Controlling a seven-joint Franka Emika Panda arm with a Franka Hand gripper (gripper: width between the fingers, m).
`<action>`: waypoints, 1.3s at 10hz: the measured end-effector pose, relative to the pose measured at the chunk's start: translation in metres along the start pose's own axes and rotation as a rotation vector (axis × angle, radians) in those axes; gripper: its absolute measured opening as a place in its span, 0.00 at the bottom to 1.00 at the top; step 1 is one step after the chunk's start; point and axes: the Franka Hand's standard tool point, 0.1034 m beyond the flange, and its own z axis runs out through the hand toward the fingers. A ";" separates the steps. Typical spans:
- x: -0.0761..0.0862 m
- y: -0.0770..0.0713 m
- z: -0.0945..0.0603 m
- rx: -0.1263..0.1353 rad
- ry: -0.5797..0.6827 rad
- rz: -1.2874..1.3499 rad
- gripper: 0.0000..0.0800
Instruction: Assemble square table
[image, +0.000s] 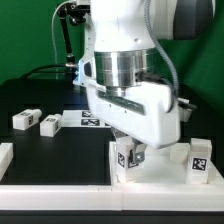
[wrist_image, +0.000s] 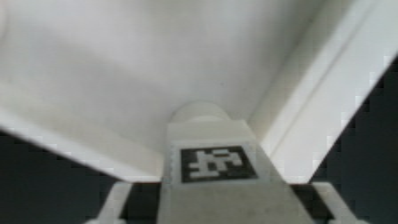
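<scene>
The square table slab (image: 160, 172) lies at the front of the exterior view's right, white with a raised rim. My gripper (image: 131, 156) is shut on a white tag-marked leg block (image: 130, 157) and holds it upright over the slab's near-left corner. In the wrist view the leg (wrist_image: 215, 150) runs between my fingers (wrist_image: 125, 200), its rounded tip pointing at the slab's inside face (wrist_image: 160, 70) beside the raised rim (wrist_image: 329, 80). Another tagged leg block (image: 200, 160) stands on the slab's right side. Two more leg blocks (image: 25, 119) (image: 50, 124) lie on the black table at the exterior view's left.
The marker board (image: 80, 120) lies flat behind the gripper, partly hidden by the arm. A white border bar (image: 6, 158) sits at the exterior view's left edge. A green wall stands behind.
</scene>
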 end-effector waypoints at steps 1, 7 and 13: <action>0.001 -0.002 0.000 0.025 -0.032 0.214 0.36; 0.006 -0.006 -0.004 0.032 -0.027 -0.383 0.77; -0.003 0.000 -0.003 -0.041 -0.005 -1.134 0.81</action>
